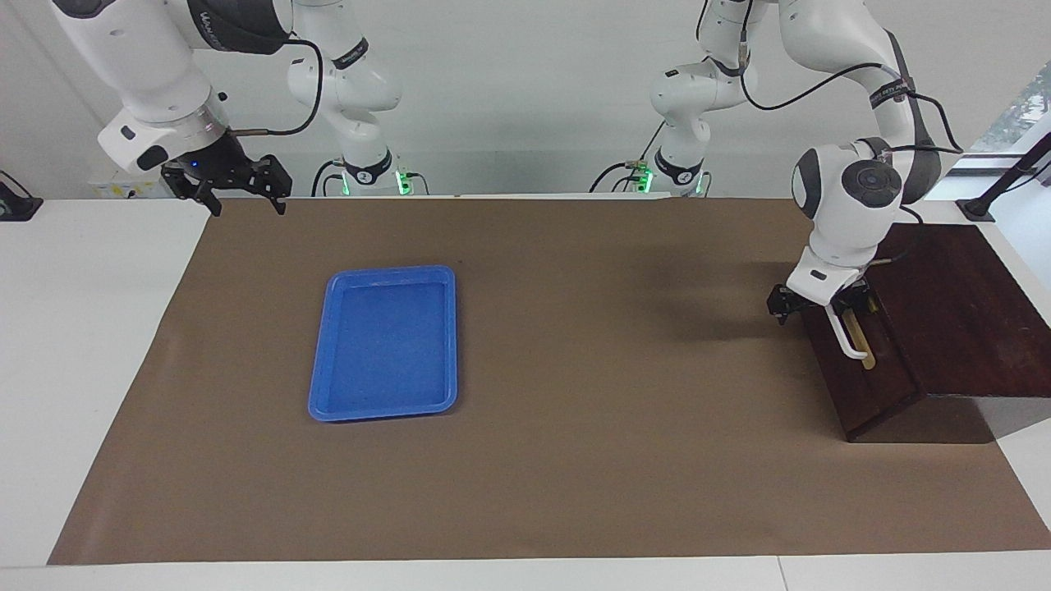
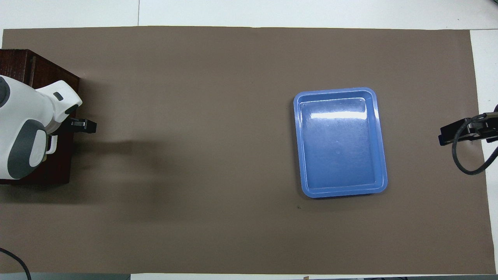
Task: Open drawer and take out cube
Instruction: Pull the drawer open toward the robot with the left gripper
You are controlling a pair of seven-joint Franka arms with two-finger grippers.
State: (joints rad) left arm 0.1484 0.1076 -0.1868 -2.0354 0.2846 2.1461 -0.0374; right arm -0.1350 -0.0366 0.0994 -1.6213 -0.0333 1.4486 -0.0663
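I work in a robotics lab, not a home or a shop. My two white jointed arms are bolted at the edge of a plain white table (image 1: 90,345), their bases lit by small green indicator lights (image 1: 374,182), with black cables (image 1: 829,82) looping openly along the links. A flat sheet of brown paper (image 1: 591,427) is laid over the table as a staged work surface. On it sit only a few props: a blue plastic tray (image 1: 384,343) and a dark brown wooden drawer box (image 1: 944,328). The wall is bare white.
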